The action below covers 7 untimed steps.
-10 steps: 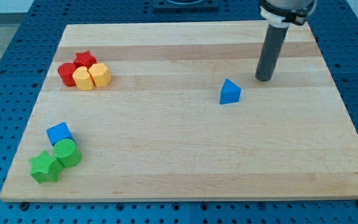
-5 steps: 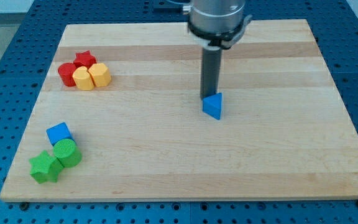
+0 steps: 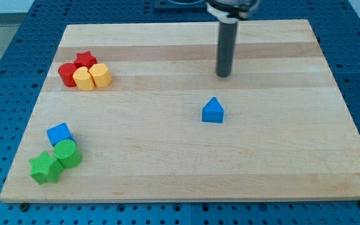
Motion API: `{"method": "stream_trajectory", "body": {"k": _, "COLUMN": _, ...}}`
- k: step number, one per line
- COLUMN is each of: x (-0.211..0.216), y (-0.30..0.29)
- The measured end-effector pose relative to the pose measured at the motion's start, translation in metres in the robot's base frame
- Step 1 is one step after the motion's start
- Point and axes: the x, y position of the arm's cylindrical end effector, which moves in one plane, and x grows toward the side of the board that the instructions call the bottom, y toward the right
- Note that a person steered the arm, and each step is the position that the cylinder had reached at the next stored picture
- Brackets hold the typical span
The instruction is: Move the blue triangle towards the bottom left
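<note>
The blue triangle [image 3: 213, 110] lies on the wooden board [image 3: 186, 156], a little right of the board's middle. My tip [image 3: 223, 74] touches the board above the triangle, slightly to its right, with a clear gap between them. The dark rod rises from the tip to the view's top edge.
At the upper left sit a red star [image 3: 85, 59], a red block [image 3: 67, 74] and two yellow blocks [image 3: 92, 77] in one cluster. At the lower left a blue cube [image 3: 59, 134], a green cylinder [image 3: 67, 154] and a green star [image 3: 45, 167] are grouped together.
My tip swept left from the right of the triangle, pushed it down and left, then drew back up and right. The triangle now lies lower left of where it began.
</note>
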Motion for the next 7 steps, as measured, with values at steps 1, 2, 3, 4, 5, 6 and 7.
{"method": "stream_trajectory", "body": {"k": 1, "x": 0.036, "y": 0.003}}
{"method": "stream_trajectory", "body": {"k": 2, "x": 0.048, "y": -0.005}}
{"method": "stream_trajectory", "body": {"k": 3, "x": 0.064, "y": -0.011}}
{"method": "stream_trajectory", "body": {"k": 4, "x": 0.074, "y": -0.021}}
{"method": "stream_trajectory", "body": {"k": 5, "x": 0.085, "y": -0.034}}
{"method": "stream_trajectory", "body": {"k": 6, "x": 0.086, "y": -0.051}}
{"method": "stream_trajectory", "body": {"k": 7, "x": 0.092, "y": -0.075}}
